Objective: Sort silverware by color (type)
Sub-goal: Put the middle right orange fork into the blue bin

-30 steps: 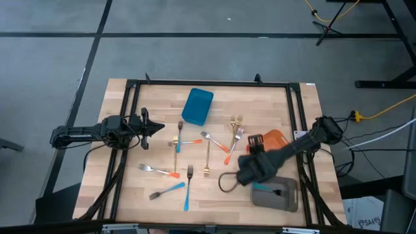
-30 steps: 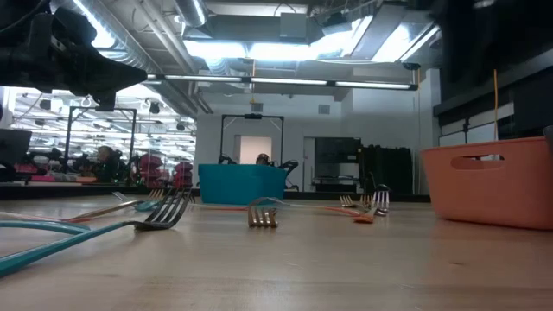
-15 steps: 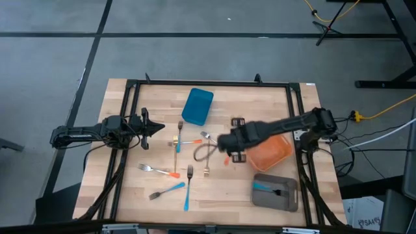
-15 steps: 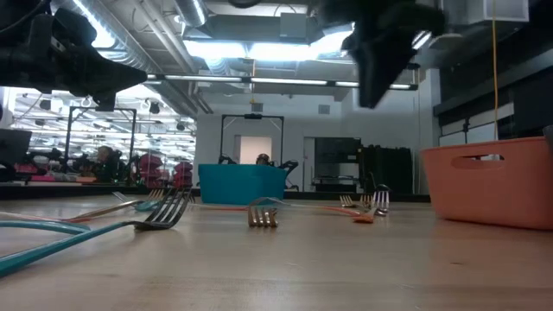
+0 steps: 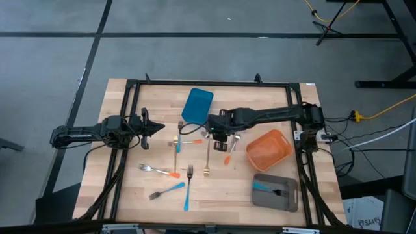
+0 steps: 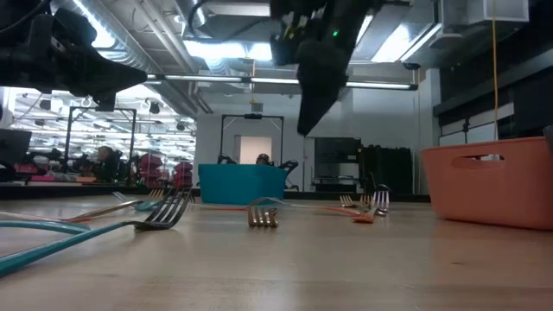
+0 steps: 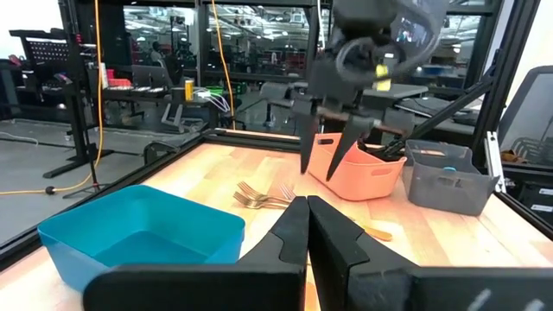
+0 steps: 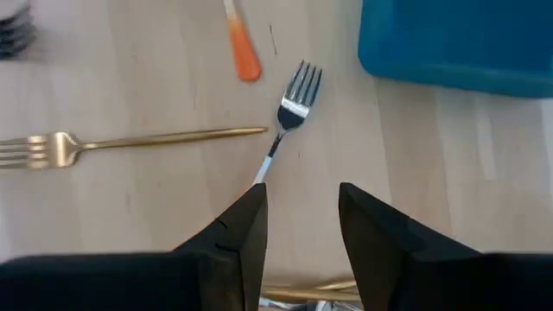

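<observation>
Since a second ago my right arm has swung away from the grey bin [image 5: 275, 192] and the orange bin [image 5: 267, 149], across the worktop [image 5: 130, 195], to the scatter of forks in the middle. My right pincer [image 5: 219, 132] hangs above the wood with its two fingers [image 8: 233, 231] parted and nothing between them; it grasps nothing.

Straight ahead of its fingertips lies an orange-handled fork [image 8: 285, 125], tines pointing away from the pincer toward the blue bin [image 8: 458, 39], which sits just beyond. Beside that fork, off to one flank of the pincer, a gold fork [image 8: 121, 144] lies crosswise, and an orange handle tip [image 8: 244, 53] shows a little farther out. In the overhead view more forks lie past the pincer: a gold one [image 5: 207, 159] running toward the near edge, an orange-handled one [image 5: 229, 154] close to the orange bin, and a few blue- and orange-handled ones [image 5: 170, 189] well apart on the far side of it. One blue-handled fork [image 5: 265, 188] rests in the grey bin.

My left pincer [image 5: 158, 127] waits clenched and empty at its own side of the worktop, well apart from the right pincer.
</observation>
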